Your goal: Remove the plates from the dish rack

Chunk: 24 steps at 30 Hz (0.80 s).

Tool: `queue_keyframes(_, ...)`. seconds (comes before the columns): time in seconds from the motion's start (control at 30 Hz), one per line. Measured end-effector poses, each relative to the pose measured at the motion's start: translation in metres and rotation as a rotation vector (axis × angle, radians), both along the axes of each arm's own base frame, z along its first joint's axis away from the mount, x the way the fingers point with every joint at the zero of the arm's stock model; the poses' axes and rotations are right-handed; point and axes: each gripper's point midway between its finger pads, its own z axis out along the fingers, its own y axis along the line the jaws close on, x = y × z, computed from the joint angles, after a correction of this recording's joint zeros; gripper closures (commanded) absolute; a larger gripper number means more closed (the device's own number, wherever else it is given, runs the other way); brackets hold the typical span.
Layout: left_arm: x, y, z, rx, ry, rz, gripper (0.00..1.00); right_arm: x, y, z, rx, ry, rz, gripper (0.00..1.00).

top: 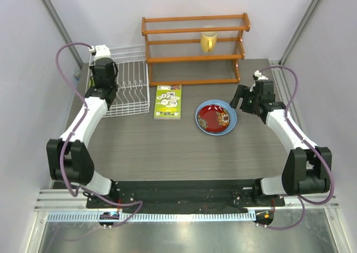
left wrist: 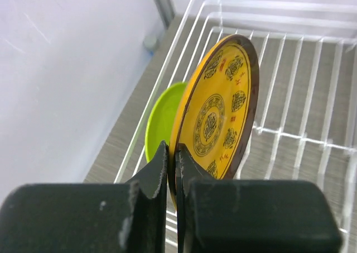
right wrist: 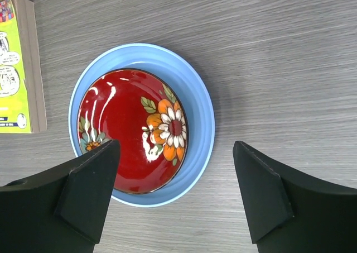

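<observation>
At the upper left of the overhead view the white wire dish rack point(top: 125, 112) sits on the grey desk point(top: 167, 147), and the left arm reaches in over its left part. From the left wrist camera, the left gripper point(left wrist: 172, 152) has its two dark fingers pinched almost together on the lower rim of the yellow-orange patterned plate point(left wrist: 215, 113). That plate is held on edge above the rack, leaning a little to the right of the frame, with its decorated face toward the camera. Just behind it, toward the left of the frame, the lime green plate point(left wrist: 162, 122) stands on edge by the rack's side wires, partly hidden by the yellow-orange one.

Right of centre in the overhead view, the other two plates lie flat on the desk. The dark red plate point(right wrist: 125, 130), with its orange and white flower, is stacked inside the larger light blue plate point(right wrist: 198, 105). The right gripper point(right wrist: 175, 146) hangs over them, fingers spread wide and holding nothing. In the right wrist view one finger sits at each lower corner of the frame.

A green booklet point(top: 168, 101) lies on the desk between the rack and the stacked plates. Along the top of the overhead view stands an orange wooden shelf point(top: 195, 57) with a yellow mug point(top: 208, 41) on it.
</observation>
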Motion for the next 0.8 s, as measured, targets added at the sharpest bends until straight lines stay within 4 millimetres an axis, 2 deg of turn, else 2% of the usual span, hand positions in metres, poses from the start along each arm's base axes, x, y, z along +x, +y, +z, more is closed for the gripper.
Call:
queue_keyframes(0.13, -0.019, -0.019, 0.04, -0.02, -0.086, -0.037, 1.0, 0.0, 0.001, 0.01, 0.005, -0.022, 0.0, 0.12)
queue_keyframes(0.2, -0.029, -0.029, 0.053, -0.07, -0.121, -0.068, 1.0, 0.003, 0.005, 0.016, 0.025, -0.034, 0.01, 0.12)
queue_keyframes(0.27, -0.039, -0.041, 0.056, -0.158, -0.161, -0.116, 1.0, 0.005, 0.014, 0.022, 0.06, -0.05, 0.033, 0.12)
queue_keyframes(0.33, -0.05, -0.058, 0.048, -0.27, -0.182, -0.182, 1.0, 0.005, 0.027, 0.027, 0.094, -0.061, 0.065, 0.12)
queue_keyframes(0.4, -0.058, -0.077, 0.032, -0.379, -0.171, -0.246, 1.0, 0.005, 0.047, 0.034, 0.135, -0.077, 0.116, 0.12)
queue_keyframes(0.6, -0.078, -0.165, -0.047, -0.684, 0.016, -0.443, 1.0, 0.001, 0.131, 0.055, 0.289, -0.135, 0.313, 0.12)
queue_keyframes(0.7, -0.088, -0.199, -0.058, -0.77, 0.072, -0.524, 1.0, -0.001, 0.156, 0.057, 0.347, -0.136, 0.365, 0.12)
queue_keyframes(0.8, -0.093, -0.228, -0.047, -0.854, 0.059, -0.611, 1.0, 0.001, 0.17, 0.056, 0.391, -0.136, 0.387, 0.12)
